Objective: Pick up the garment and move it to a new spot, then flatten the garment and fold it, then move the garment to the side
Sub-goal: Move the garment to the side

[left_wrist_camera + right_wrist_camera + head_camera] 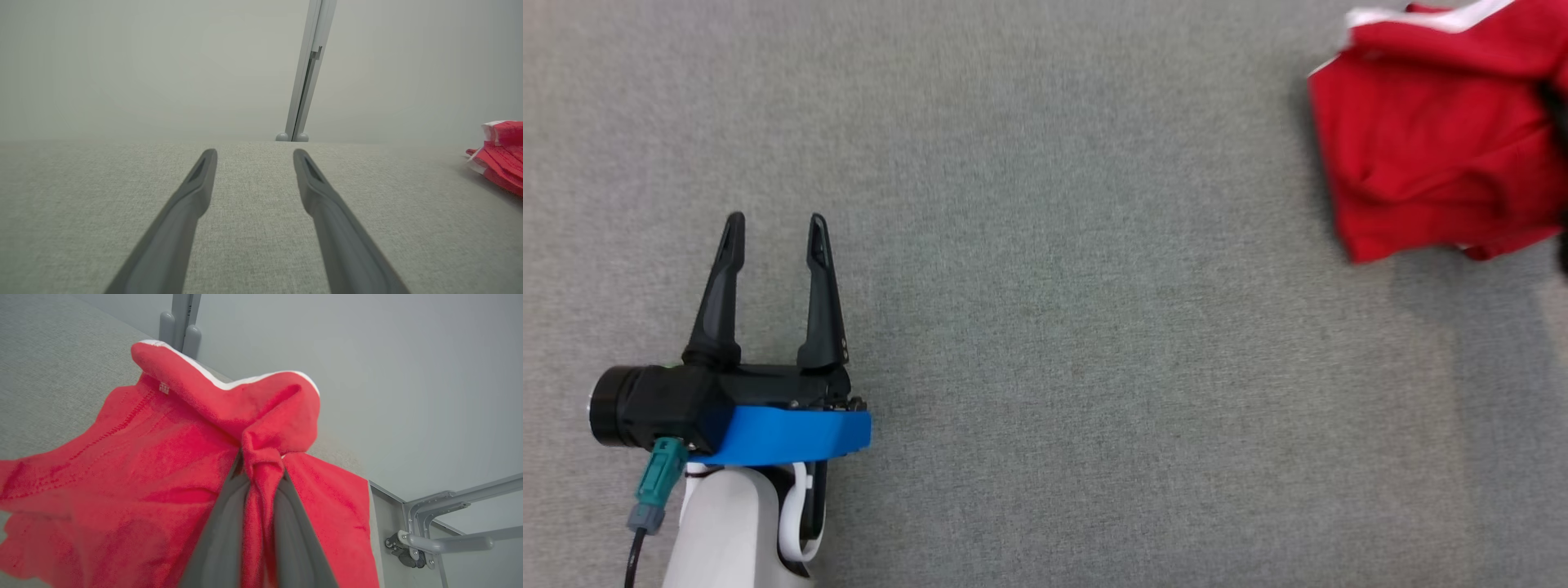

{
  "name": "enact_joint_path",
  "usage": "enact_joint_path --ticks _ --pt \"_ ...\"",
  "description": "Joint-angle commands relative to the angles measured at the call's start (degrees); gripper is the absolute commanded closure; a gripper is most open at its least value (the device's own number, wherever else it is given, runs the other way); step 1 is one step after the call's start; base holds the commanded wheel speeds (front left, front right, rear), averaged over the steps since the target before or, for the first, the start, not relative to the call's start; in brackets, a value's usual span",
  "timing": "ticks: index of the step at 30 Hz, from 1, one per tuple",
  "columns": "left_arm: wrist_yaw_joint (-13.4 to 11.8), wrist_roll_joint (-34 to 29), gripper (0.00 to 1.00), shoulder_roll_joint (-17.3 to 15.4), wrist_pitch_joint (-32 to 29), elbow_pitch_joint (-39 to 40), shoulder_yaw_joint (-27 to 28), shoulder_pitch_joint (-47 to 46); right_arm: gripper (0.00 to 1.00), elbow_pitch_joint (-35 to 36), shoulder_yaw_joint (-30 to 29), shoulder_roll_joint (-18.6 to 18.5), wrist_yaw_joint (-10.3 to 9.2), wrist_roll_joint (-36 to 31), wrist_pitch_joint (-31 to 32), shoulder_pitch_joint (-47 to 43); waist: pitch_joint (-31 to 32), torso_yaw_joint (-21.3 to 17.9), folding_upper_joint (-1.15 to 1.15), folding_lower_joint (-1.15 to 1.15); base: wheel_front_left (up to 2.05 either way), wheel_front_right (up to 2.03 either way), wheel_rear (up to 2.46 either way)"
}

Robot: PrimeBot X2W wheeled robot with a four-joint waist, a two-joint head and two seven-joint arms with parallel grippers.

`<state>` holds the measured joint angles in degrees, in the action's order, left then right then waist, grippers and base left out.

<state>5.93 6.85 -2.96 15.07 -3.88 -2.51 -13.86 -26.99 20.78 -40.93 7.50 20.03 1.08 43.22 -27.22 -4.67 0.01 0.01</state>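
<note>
The grey fabric-covered table (1045, 327) spans the head view. A red garment with white trim (1429, 147) is bunched up at the table's far right, close to its edge. The left gripper (776, 219) is over the table's near left part, well apart from the garment, its two dark fingers spread wide with nothing between them. The right gripper (259, 473) has its fingers almost closed, pinching a gathered fold of the red cloth. A pale metal post (306, 81) rises behind the table's far edge.

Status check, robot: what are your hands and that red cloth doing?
Left gripper open, empty. Right gripper shut on garment, bunched between its fingers. No obstacle seen.
</note>
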Motion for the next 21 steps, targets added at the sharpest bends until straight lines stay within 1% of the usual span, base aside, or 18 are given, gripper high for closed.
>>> enact_joint_path --ticks 1,3,5,9,14,18,21 --pt "0.0 -0.4 0.0 0.0 0.1 0.3 0.2 -1.2 1.0 -0.2 0.2 -0.9 0.0 0.3 0.2 0.8 -1.5 1.2 -0.01 -0.01 0.0 0.0 0.0" --pt "0.1 -0.4 0.0 0.0 0.1 1.3 0.4 -1.5 1.0 -1.1 0.9 -4.8 0.0 2.0 0.8 2.7 -3.2 1.0 -0.01 -0.01 0.0 0.0 0.0" --pt "0.2 -0.8 0.0 -0.1 0.1 2.2 0.5 -2.1 1.0 -2.3 1.4 -7.5 0.0 3.2 1.5 4.6 -4.9 0.5 -0.01 -0.01 0.0 0.0 0.0" --pt "0.4 -1.5 0.0 -0.4 0.1 3.8 -0.3 -3.5 1.0 -5.4 2.7 -11.4 0.0 4.9 2.4 8.2 -7.6 0.3 -0.01 -0.01 0.0 0.0 0.0" --pt "0.7 -1.8 0.0 -0.5 0.1 5.4 -1.0 -5.0 1.0 -9.5 6.0 -14.0 -0.01 2.4 3.3 11.8 -9.3 0.8 -0.01 -0.01 0.0 0.0 0.0" --pt "0.6 -1.9 0.0 -0.6 0.1 6.6 -1.2 -5.3 1.0 -12.9 7.8 -14.9 -0.01 1.2 3.5 13.7 -10.1 1.1 -0.01 -0.01 0.0 0.0 0.0" --pt "0.6 -1.9 0.0 -0.7 0.1 7.2 -0.9 -5.0 1.0 -14.8 8.3 -14.4 -0.01 0.4 2.6 14.7 -10.5 1.1 -0.01 -0.01 0.0 0.0 0.0"
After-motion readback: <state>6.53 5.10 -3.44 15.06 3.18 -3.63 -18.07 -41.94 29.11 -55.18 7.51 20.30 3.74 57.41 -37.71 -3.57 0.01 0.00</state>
